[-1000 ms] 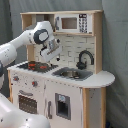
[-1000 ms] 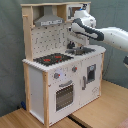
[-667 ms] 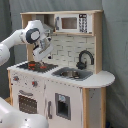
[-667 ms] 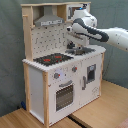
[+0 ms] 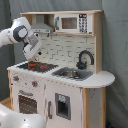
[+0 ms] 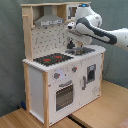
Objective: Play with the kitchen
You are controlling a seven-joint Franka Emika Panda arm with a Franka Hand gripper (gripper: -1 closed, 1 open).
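Observation:
The kitchen (image 5: 65, 95) is a tall white and light-wood toy with a black stovetop (image 5: 37, 66), a grey sink (image 5: 72, 74), a black faucet (image 5: 85, 59), a hood (image 5: 42, 25) and a microwave (image 5: 72, 23). In the first exterior view my gripper (image 5: 34, 54) hangs just above the stovetop's back edge, in front of the tiled back wall. In the second exterior view, the kitchen (image 6: 55, 80) shows its oven door (image 6: 64, 95) and knobs (image 6: 56, 76). There my gripper (image 6: 70, 29) sits over the faucet (image 6: 71, 44), beside the hood (image 6: 49, 21).
A grey curtain (image 5: 115, 50) hangs behind the kitchen. The kitchen stands on light wooden tables (image 6: 100, 110). A white rounded part of the arm (image 5: 20, 120) fills the first exterior view's lower left corner.
My gripper has moved towards the first exterior view's left and a little up, from in front of the back wall near the microwave to over the stovetop.

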